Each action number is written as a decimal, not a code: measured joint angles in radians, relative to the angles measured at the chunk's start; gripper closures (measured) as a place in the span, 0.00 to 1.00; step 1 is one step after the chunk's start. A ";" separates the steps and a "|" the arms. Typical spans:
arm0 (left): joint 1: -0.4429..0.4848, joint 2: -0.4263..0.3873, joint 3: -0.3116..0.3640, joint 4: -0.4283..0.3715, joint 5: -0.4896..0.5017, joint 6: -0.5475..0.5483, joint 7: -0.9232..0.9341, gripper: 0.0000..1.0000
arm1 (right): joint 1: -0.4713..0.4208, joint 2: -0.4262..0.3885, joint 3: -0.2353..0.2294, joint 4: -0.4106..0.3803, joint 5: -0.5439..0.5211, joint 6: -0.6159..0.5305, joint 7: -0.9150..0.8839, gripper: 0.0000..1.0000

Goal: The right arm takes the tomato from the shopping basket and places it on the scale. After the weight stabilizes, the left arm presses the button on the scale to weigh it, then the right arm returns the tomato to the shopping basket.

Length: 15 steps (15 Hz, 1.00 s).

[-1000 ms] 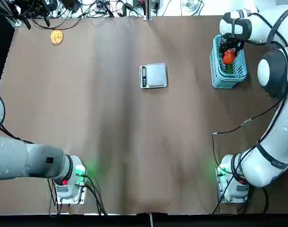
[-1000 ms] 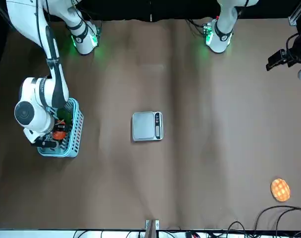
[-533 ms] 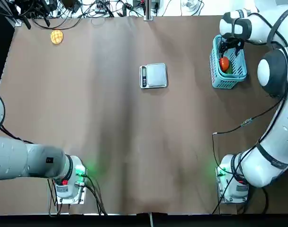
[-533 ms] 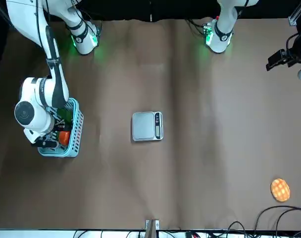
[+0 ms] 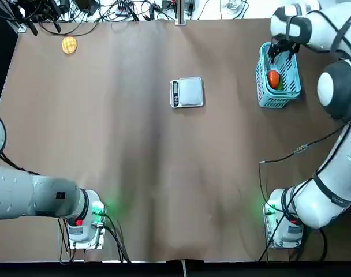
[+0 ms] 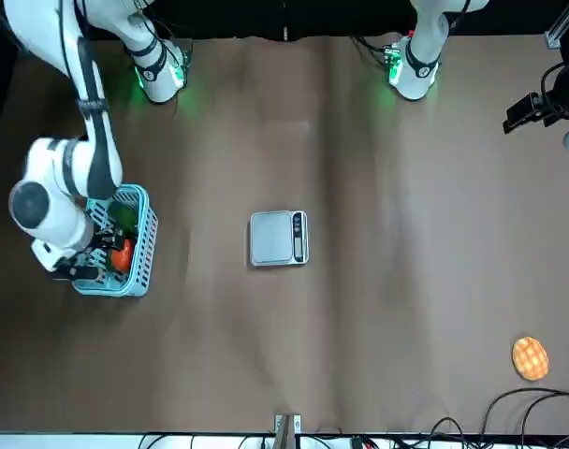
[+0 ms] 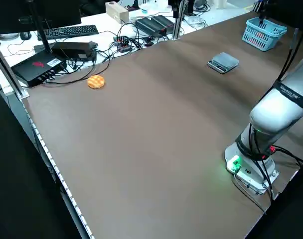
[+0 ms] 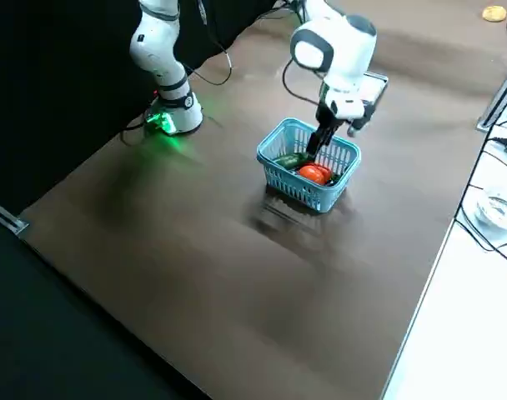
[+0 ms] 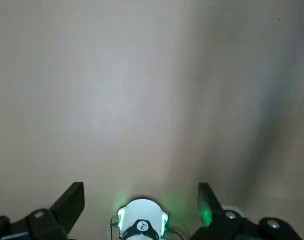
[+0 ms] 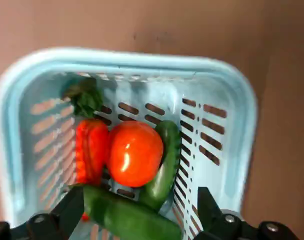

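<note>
My right gripper (image 10: 137, 212) is open and empty; the tomato (image 10: 135, 153) sits near the middle of the basket (image 10: 232, 150).

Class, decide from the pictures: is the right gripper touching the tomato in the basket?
Apart. In the right wrist view the open right gripper sits clear of the tomato, which lies free in the shopping basket among the vegetables.

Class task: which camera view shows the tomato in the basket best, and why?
The right wrist view: the tomato fills the centre, unobstructed, among green vegetables in the shopping basket. Top, front and right side views show it as a small orange-red spot; the left side view barely shows it, the left wrist view not at all.
</note>
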 joint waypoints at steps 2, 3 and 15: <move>0.000 0.000 0.000 0.000 0.000 0.000 0.000 0.00 | 0.001 -0.081 0.002 0.034 0.000 -0.073 -0.003 0.00; 0.001 0.000 0.000 0.000 0.000 0.000 0.000 0.00 | 0.002 -0.125 0.005 0.051 0.000 -0.113 -0.006 0.00; 0.000 0.000 0.000 0.005 0.000 0.001 -0.002 0.00 | -0.095 -0.288 0.149 0.372 0.000 -0.501 -0.012 0.00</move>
